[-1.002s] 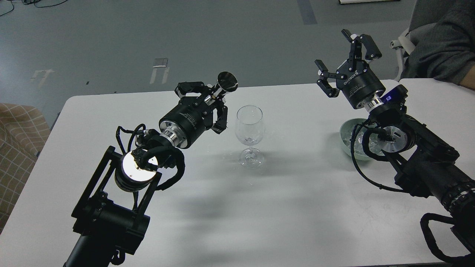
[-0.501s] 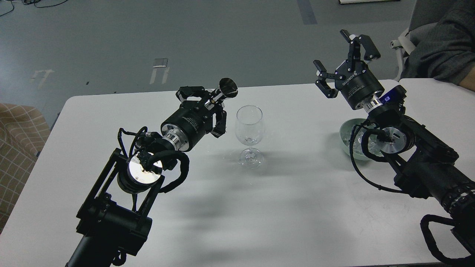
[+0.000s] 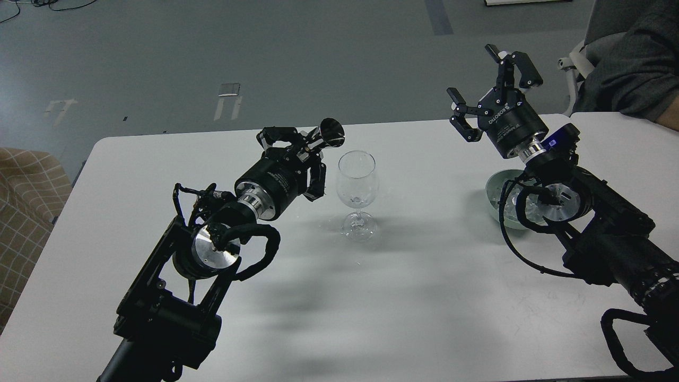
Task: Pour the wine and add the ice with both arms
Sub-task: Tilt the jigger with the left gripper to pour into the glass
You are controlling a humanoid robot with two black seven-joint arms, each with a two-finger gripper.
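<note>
The glass (image 3: 357,180) standing at the centre of the tabletop (image 3: 414,297) is empty, and clear ice cubes show in the pale green bowl (image 3: 496,188) at right of frame, partly hidden by the right arm (image 3: 599,223). Left hand (image 3: 302,154), just left of the glass rim, grips a shiny metal cup (image 3: 331,132) tilted on its side with its mouth toward the glass. Right hand (image 3: 490,85) hangs above the bowl, upper right, fingers spread wide and holding nothing.
</note>
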